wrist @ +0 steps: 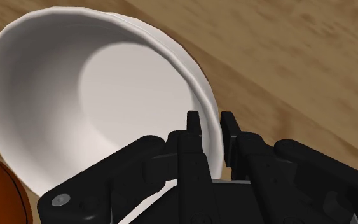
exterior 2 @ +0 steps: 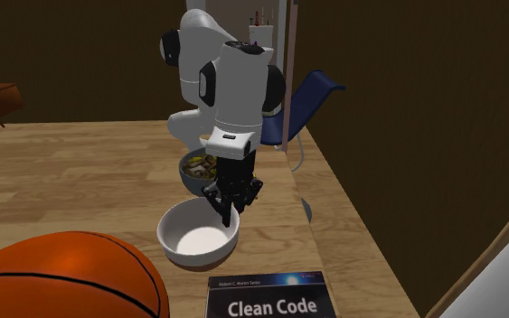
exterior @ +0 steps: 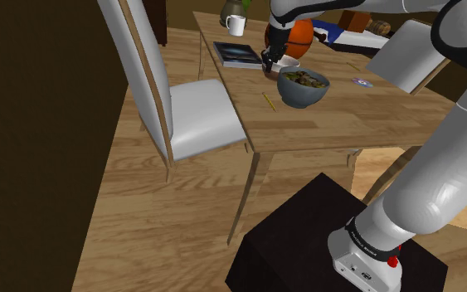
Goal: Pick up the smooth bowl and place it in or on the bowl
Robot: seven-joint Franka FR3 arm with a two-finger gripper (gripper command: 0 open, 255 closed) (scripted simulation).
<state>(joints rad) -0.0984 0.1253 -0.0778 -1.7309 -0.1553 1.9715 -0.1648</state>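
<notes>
A plain white smooth bowl [exterior 2: 198, 237] sits on the wooden table [exterior 2: 80, 181], empty inside. My black gripper [exterior 2: 226, 214] stands over its rim on the side toward the chair. In the wrist view the two fingers [wrist: 193, 124] clasp the white bowl's [wrist: 75, 95] thin wall, one inside and one outside; the gripper [wrist: 210, 121] is shut on that rim. Just behind it stands a blue-grey bowl [exterior 2: 196, 172] filled with brownish food. In the shoulder view the gripper [exterior: 269, 65] is at the white bowl [exterior: 289, 61], with the filled bowl [exterior: 303, 87] nearer the stand.
An orange basketball [exterior 2: 62, 275] lies close beside the white bowl. A "Clean Code" book [exterior 2: 266, 296], a white mug [exterior: 235, 25] and a yellow pencil [exterior: 268, 101] are also on the table. A white chair [exterior: 186, 108] stands at the table's side.
</notes>
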